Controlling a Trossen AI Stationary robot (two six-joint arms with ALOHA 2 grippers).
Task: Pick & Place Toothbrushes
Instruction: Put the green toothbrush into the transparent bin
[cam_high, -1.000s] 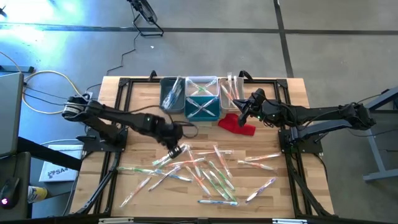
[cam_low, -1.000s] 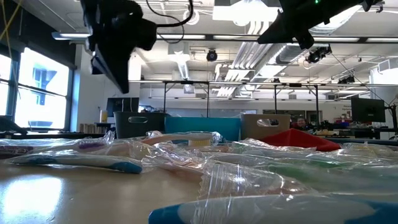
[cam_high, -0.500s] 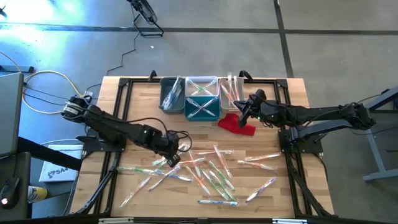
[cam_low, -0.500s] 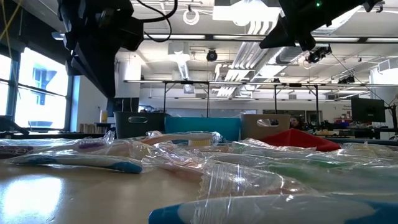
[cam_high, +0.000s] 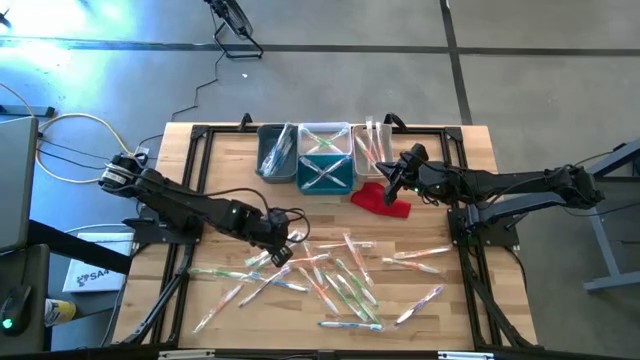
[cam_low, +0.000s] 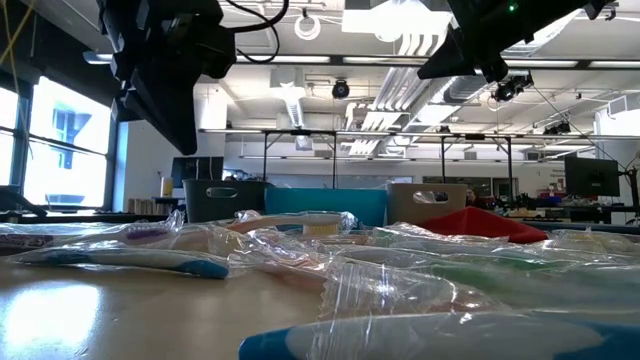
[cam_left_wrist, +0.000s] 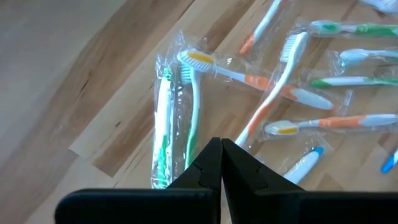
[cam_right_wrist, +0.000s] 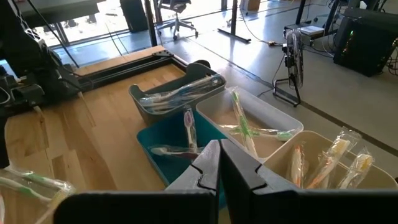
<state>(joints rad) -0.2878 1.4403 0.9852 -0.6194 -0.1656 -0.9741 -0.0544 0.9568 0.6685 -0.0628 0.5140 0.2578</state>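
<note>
Overhead and wrist views. The left gripper (cam_high: 285, 250) is hovering low over the far-left part of the scattered toothbrushes (cam_high: 335, 278), its fingers (cam_left_wrist: 210, 163) pressing fully together and holding nothing; a wrapped green-handled toothbrush (cam_left_wrist: 163, 127) is lying just beyond its fingertips. The toothbrushes are lying loose across the middle and near part of the wooden surface (cam_high: 215, 180), with a few more sitting in the bins (cam_high: 323, 155) along the far edge. The right gripper (cam_high: 395, 182) is waiting above the red cloth (cam_high: 383, 197) beside the bins, its fingers (cam_right_wrist: 208, 163) likewise closing on nothing.
</note>
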